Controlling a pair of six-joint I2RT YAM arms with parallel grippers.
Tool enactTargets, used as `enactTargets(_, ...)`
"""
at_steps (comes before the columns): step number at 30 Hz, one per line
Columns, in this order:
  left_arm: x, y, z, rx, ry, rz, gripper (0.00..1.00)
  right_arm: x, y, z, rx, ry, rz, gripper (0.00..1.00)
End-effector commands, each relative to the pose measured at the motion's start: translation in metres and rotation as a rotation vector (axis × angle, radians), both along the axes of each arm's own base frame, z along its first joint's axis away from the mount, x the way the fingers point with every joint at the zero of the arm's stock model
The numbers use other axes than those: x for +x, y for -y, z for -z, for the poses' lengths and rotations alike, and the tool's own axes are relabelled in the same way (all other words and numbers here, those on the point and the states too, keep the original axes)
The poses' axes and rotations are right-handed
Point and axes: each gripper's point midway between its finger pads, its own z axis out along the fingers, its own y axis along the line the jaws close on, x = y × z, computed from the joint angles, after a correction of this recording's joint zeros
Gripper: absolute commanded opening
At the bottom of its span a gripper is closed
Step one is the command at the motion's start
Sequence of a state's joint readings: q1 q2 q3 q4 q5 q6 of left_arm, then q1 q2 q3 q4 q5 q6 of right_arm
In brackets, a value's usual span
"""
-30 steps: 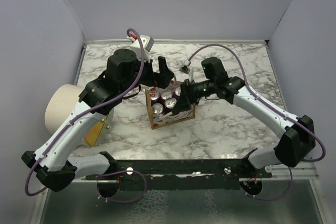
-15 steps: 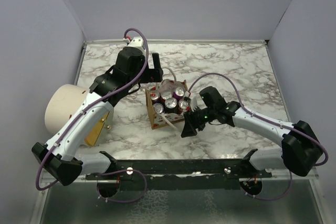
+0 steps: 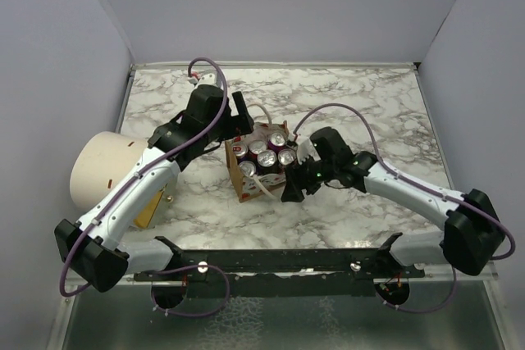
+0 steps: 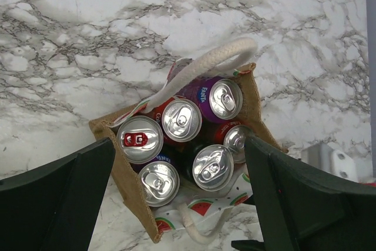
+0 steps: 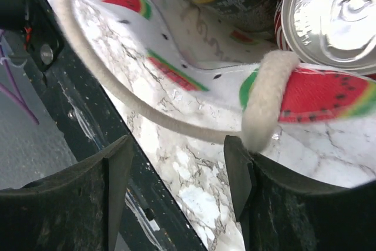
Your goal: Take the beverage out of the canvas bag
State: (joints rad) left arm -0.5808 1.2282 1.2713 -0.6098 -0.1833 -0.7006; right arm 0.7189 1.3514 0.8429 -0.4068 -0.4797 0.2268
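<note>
Left jaws: spread wide, holding nothing; the two dark fingers (image 4: 53,204) frame the bag from above, one on each side, apart from it.
Right jaws: spread, pinching nothing; at the bag's near-right corner, some way above the worktop (image 3: 369,104).
Between right jaws: the near rope handle (image 5: 147,110) crosses the gap; contact with either finger cannot be told.
Task item, location: the beverage cans stand upright inside the canvas bag (image 4: 259,107), which sits mid-worktop between the two arms.
Bag condition: upright, mouth open, the watermelon-print band (image 5: 329,95) facing the right wrist camera.
Cans, count: six, all tops showing, packed touching one another.
Cans, identifiable: one purple Fanta can (image 4: 225,99) at the far side; one can with a red pull tab (image 4: 140,139) nearest the left-hand finger; the rest show silver tops and some coloured sides, red or purple.
Handles, count: two white rope loops, the far handle (image 4: 217,57) arched over the bag's rim and the near one drooping outward.
Other items, count: one large cream cylinder (image 3: 102,171) at the worktop's left edge, well apart from the bag.
Work done: none visible; no can is out of the bag, none is gripped.
Work left, in my judgement: bring the left jaws down onto one can, pinch it, lift it clear and set it on the worktop; the right jaws look placed to steady the bag.
</note>
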Motion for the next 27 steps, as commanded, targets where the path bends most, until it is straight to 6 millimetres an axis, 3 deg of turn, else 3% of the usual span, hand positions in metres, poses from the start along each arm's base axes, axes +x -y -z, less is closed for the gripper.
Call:
enactTargets(1, 0.010, 0.004, -0.031, -0.076, 0.075, -0.023, 0.94, 0.014, 0.009, -0.055, 0.028, 0.139, 0.064, 0.65)
enactTargets(5, 0.020, -0.002, -0.049, -0.040, 0.121, -0.037, 0.95, 0.020, 0.010, -0.084, 0.023, 0.174, 0.087, 0.67)
enactTargets(10, 0.031, -0.003, -0.067, -0.032, 0.176, -0.037, 0.95, 0.041, -0.006, -0.115, 0.044, 0.198, 0.101, 0.69)
enactTargets(17, 0.046, -0.018, -0.097, -0.006, 0.255, -0.088, 0.95, 0.080, -0.023, -0.097, -0.092, 0.147, 0.174, 0.74)
enactTargets(24, 0.041, -0.028, -0.101, 0.007, 0.261, -0.100, 0.95, 0.089, -0.034, -0.087, -0.215, 0.191, 0.173, 0.88)
enactTargets(27, 0.037, -0.033, -0.104, 0.000, 0.265, -0.111, 0.95, 0.087, -0.044, -0.082, -0.255, 0.217, 0.151, 0.89)
